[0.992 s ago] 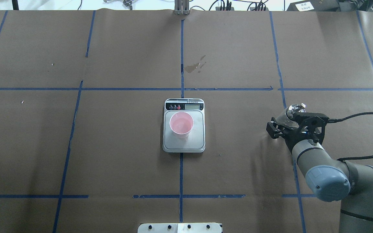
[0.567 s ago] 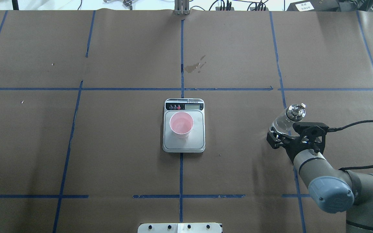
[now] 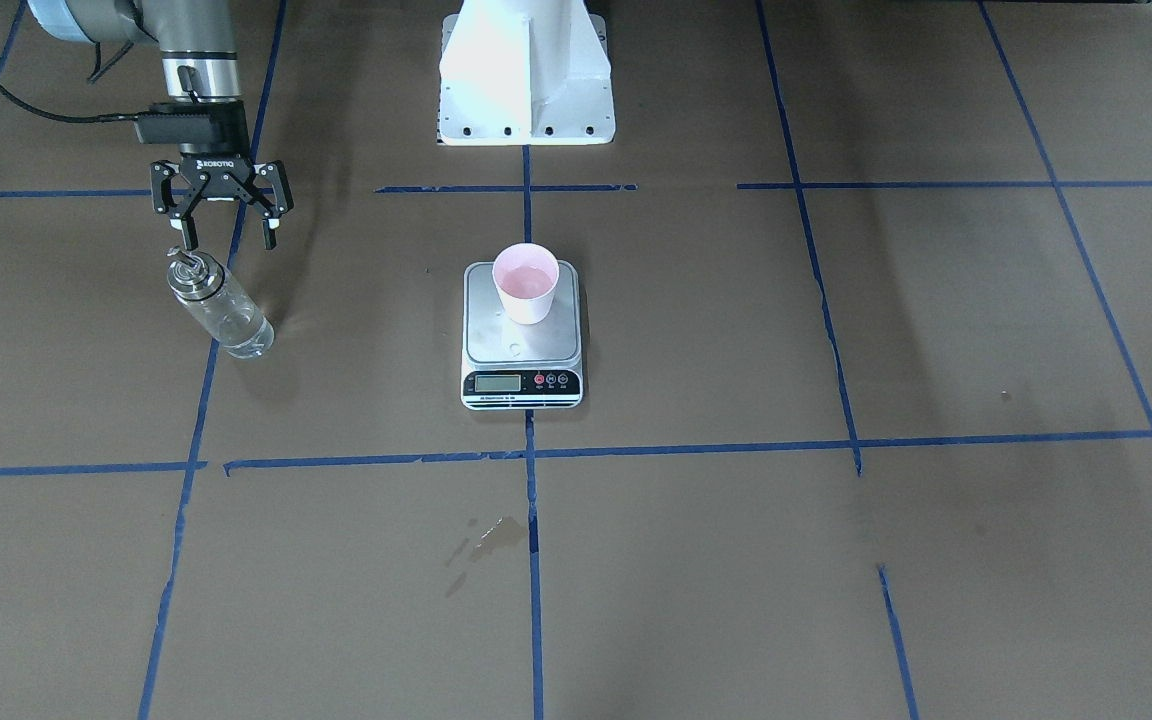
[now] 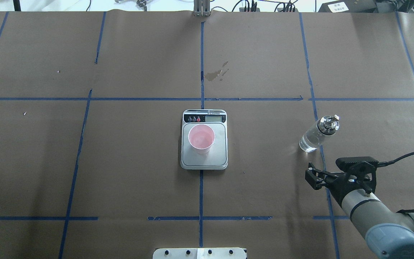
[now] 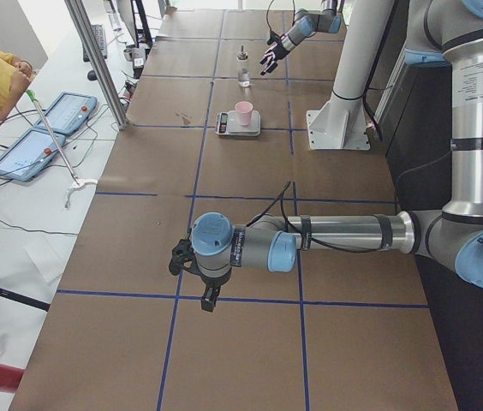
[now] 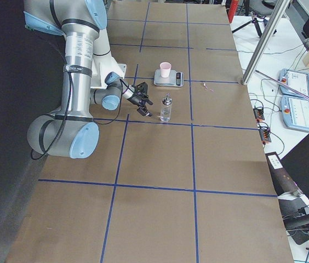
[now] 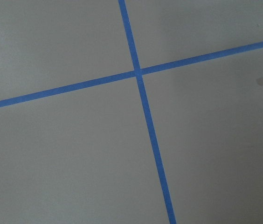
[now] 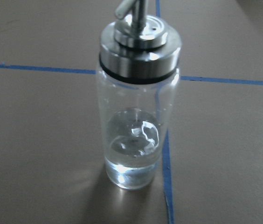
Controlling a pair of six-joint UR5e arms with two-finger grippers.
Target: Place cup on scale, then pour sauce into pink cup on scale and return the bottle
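Right hand (image 3: pixel 226 236) hangs wide open and empty, well out to the robot's right of the scale (image 4: pixel 214 156) and a little apart from the bottle (image 4: pixel 313 138). That bottle stands upright on the bench (image 4: pixel 138 162) with a little sauce (image 8: pixel 134 161) at its bottom. The cup (image 4: pixel 201 138) sits on the scale's platform and seems to hold some liquid. I judge the bottle's return done; the next move only calls for drawing the arm away without brushing it. Left hand (image 5: pixel 192 276), far from the scale: I cannot tell its opening.
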